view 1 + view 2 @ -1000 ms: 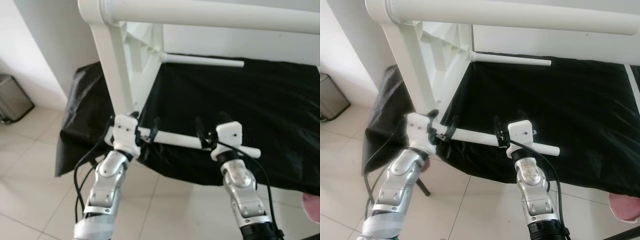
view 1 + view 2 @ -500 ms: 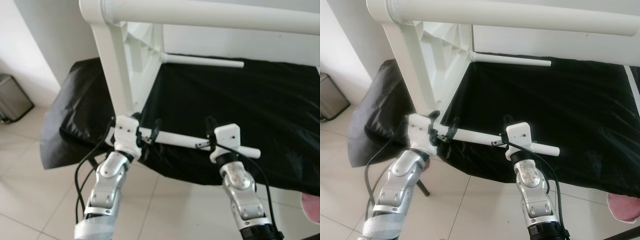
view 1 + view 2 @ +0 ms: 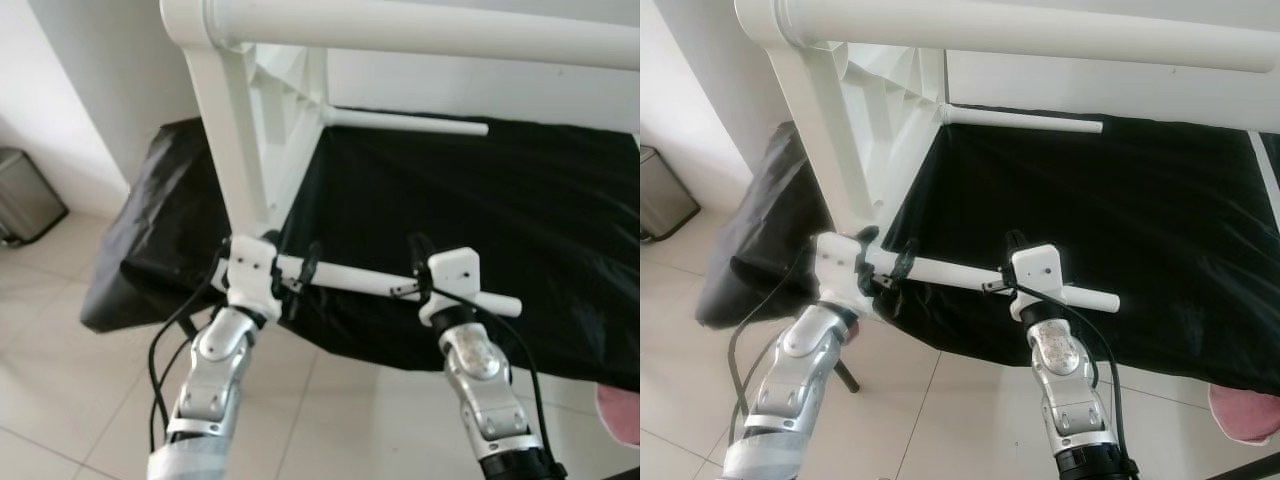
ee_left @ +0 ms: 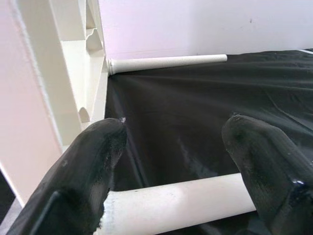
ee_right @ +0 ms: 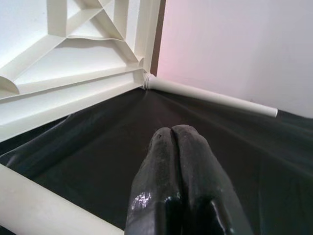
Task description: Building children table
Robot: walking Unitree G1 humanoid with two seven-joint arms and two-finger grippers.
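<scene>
1. Fingers point(image 4: 93, 166) of the left gripper point(image 3: 288, 272) stood apart along the length of the near white leg point(image 3: 355, 280); whether they pressed on it could not be told.
2. Fingers of the right gripper point(image 5: 180, 147) were pressed together with nothing between them, beside that same leg toward its free end, right of centre in the head views.
3. That leg ran across the middle of the frame, from the white frame post point(image 3: 232, 150) at left of centre to a free end point(image 3: 510, 305) at the lower right.
4. The children's table point(image 3: 890, 110) stood tipped on its side in the upper left, its ribbed underside point(image 5: 63, 63) facing the grippers.
5. A second leg point(image 3: 405, 122) jutted from the table's far corner across the upper middle, and a third, thicker-looking leg point(image 3: 420, 28) crossed the top edge of the frame.
6. A black sheet point(image 3: 500, 200) lay under the table parts, filling the centre and right.
7. Pale floor tiles point(image 3: 60, 380) filled the lower left, with a grey bin point(image 3: 25, 195) at the left edge and something pink point(image 3: 1250, 412) at the lower right corner.
</scene>
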